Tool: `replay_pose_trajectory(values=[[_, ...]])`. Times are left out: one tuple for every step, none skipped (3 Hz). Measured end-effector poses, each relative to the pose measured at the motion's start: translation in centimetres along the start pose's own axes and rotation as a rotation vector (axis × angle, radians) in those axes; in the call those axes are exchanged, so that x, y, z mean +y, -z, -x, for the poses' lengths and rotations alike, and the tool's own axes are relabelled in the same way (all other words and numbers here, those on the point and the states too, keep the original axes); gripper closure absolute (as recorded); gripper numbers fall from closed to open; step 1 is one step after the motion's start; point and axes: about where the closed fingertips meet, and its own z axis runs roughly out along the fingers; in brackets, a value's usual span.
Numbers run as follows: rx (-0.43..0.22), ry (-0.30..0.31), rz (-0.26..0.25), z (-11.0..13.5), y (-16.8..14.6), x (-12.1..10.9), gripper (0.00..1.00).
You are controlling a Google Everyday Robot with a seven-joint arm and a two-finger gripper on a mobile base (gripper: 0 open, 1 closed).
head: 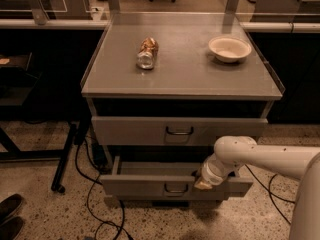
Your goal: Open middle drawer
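Note:
The middle drawer (pixel 145 186) is a wide grey metal drawer with a small dark bar handle (pixel 176 189) at its front centre. It stands pulled out toward me, and a strip of its plain grey tray (pixel 155 168) shows inside. My gripper (pixel 202 184) is at the top edge of the drawer front, just right of the handle, at the end of my white arm (pixel 260 156), which reaches in from the right. The drawer below is hidden behind the pulled-out front.
The taller top drawer (pixel 130 130) sits above, less far out. On the cabinet top (pixel 190 79) lie a crushed can (pixel 146 53) and a white bowl (pixel 229 48). Cables (pixel 95 204), a black stand leg (pixel 65 159) and shoes (pixel 10 216) are on the floor at left.

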Motion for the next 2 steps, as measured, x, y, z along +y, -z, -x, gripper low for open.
replay_pose_trajectory(values=[[0.0, 0.0, 0.0, 0.0, 0.0, 0.0, 0.94], [0.0, 0.0, 0.0, 0.0, 0.0, 0.0, 1.0]])
